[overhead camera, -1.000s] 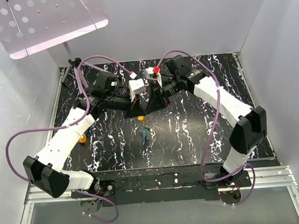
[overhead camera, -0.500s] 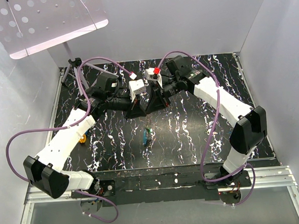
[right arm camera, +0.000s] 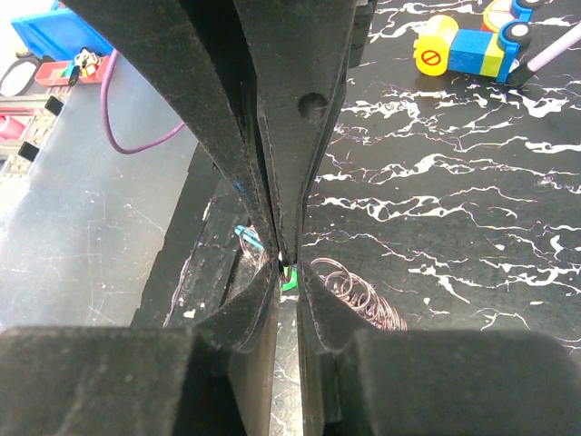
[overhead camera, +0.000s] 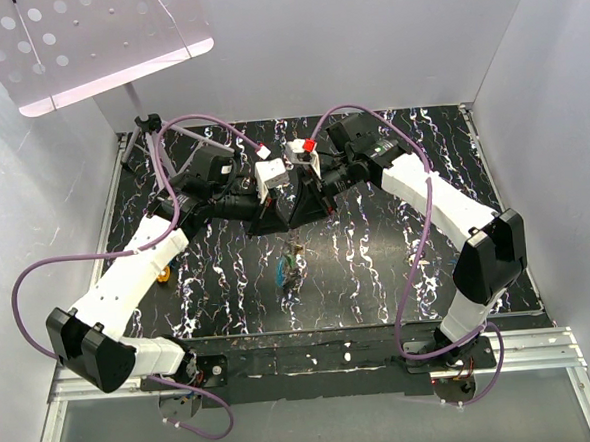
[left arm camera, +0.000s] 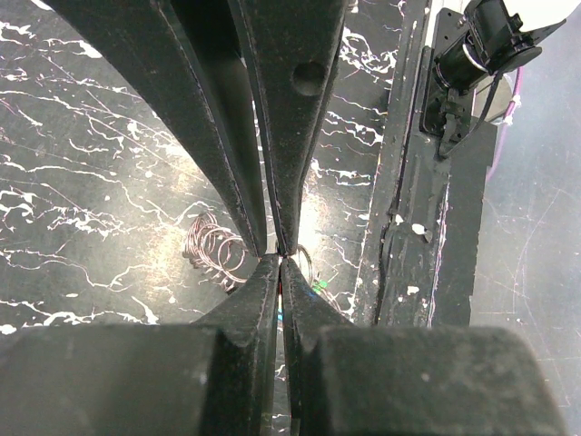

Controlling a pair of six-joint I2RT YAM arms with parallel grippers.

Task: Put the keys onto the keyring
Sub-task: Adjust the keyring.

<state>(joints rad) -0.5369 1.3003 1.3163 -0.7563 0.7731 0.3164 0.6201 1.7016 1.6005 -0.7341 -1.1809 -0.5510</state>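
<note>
We see the left gripper point(left arm camera: 279, 264) clamped fully, tip to tip with the right gripper point(right arm camera: 289, 268) above the table point(overhead camera: 398, 265). The keyring point(left arm camera: 306, 264) sits at the tips, with the keys point(overhead camera: 293, 265) bunched below. The right gripper is nearly closed; we can't tell what it grips.

bright overhead light, glare on the glossy table point(left arm camera: 336, 204), near foreground blurred.

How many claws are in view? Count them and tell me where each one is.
2. The left claw reaches in from the left and the right claw from the right; their tips meet over the middle of the table. None looks hidden.
</note>
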